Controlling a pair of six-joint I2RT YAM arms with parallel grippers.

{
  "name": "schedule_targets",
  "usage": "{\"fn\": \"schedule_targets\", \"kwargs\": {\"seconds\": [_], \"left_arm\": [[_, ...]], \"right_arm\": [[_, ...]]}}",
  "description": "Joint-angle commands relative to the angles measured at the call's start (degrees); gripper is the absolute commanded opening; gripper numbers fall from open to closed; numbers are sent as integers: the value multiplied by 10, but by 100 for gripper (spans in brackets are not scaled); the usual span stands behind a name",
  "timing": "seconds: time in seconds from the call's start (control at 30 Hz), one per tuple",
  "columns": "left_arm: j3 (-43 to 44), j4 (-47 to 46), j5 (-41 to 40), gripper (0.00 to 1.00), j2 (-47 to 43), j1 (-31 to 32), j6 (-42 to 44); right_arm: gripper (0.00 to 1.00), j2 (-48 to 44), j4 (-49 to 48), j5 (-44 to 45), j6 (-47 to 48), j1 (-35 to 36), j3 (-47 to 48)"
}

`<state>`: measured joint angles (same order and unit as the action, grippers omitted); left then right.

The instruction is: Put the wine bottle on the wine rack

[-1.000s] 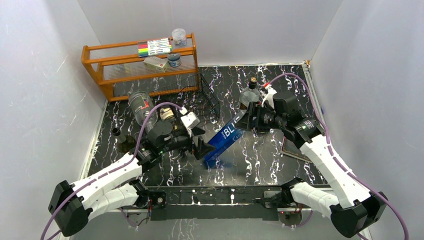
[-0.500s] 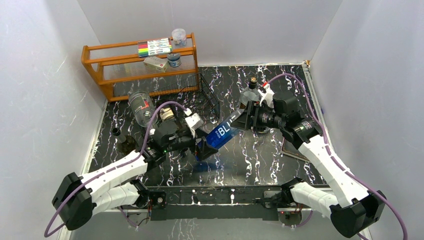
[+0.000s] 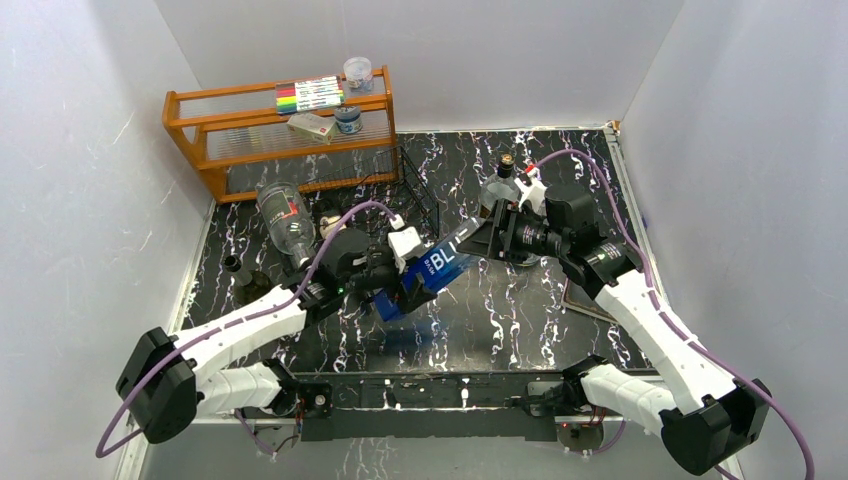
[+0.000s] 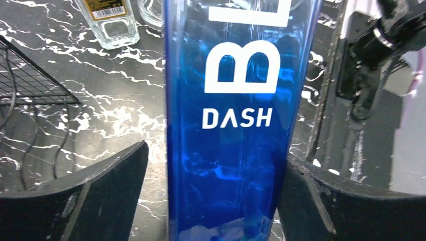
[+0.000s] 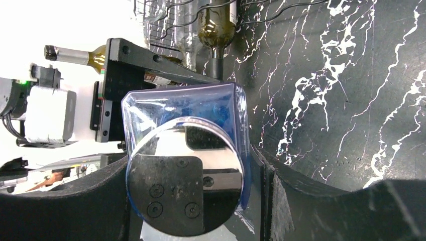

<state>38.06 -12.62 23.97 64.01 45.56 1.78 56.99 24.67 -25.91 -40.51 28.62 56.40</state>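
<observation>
My right pincer (image 3: 482,240) is clamped on the upper end of the blue wine bottle (image 3: 440,265). The bottle hangs tilted over the bench (image 3: 520,320), base low and toward my left arm, clear of the wine rack (image 3: 415,190). My left pincer (image 3: 400,290) stands apart around the base.

The rack's upright grid end rises just behind the bottle and my left wrist. Behind the rack, the orange shelf (image 3: 200,125) sits against the back wall. A clear glass bottle (image 3: 500,190) stands just behind my right pincer. The widest bare bench lies in front, between my two arms.

From above I cannot judge the left grip. My left wrist camera shows it: bench shows between one finger (image 4: 100,186) and the blue bottle (image 4: 236,125), while the other finger lies at the bottle's edge. It also catches rack wire (image 4: 30,95) at its left.

My right wrist camera looks down the bottle (image 5: 201,110) from its mirrored round end, a finger (image 5: 90,201) snug on each side. Beyond it a green bottle (image 5: 218,25) lies among the rack's wires.
</observation>
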Motion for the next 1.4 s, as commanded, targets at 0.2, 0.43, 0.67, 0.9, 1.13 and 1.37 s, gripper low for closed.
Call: {"fn": "schedule_targets", "kwargs": {"seconds": [0.2, 0.43, 0.67, 0.9, 1.13, 1.37], "left_arm": [[39, 60, 7, 69, 15, 1, 131], [51, 57, 2, 69, 41, 1, 122], [57, 74, -11, 20, 14, 1, 190], [76, 57, -12, 15, -22, 1, 295], [126, 58, -38, 12, -29, 1, 443], [166, 55, -61, 11, -18, 6, 585]], "right_arm": [[29, -23, -111, -56, -57, 0, 12], [29, -27, -112, -59, -58, 0, 5], [43, -28, -89, -56, -44, 0, 8], [92, -37, 26, 3, 70, 0, 61], [98, -35, 96, 48, 156, 0, 156], [98, 22, 188, 24, 282, 0, 263]]}}
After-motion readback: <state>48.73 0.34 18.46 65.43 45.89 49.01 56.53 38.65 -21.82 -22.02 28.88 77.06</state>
